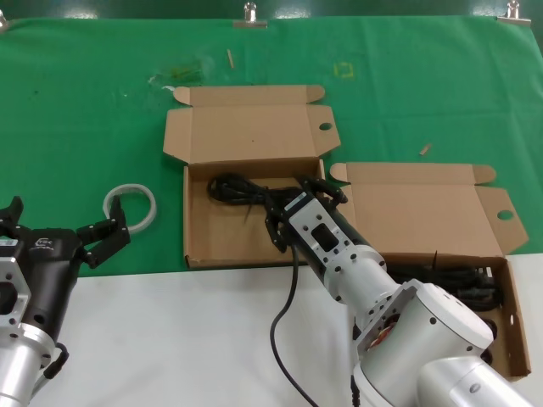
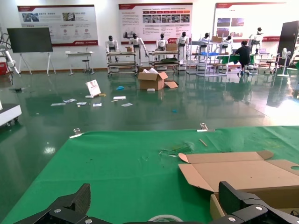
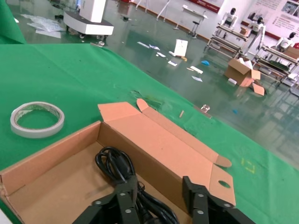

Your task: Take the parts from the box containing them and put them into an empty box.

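Our right claw (image 1: 299,206) hangs inside the shallow brown cardboard box (image 1: 204,246) at the counter's middle, fingers apart around the glossy black coiled cable (image 1: 239,190) lying there. If we lift now, a loop could snag a finger and drag the cable out. Our left claw (image 1: 64,227) waits spread near the left edge.

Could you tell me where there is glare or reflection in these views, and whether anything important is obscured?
Left wrist view: the glossy hall floor mirrors the ceiling lights. Right wrist view: similar sheen on the floor; the black coiled power cable in the brown cardboard box stays clear. Head view: even light, but the right gripper covers part of the cable.
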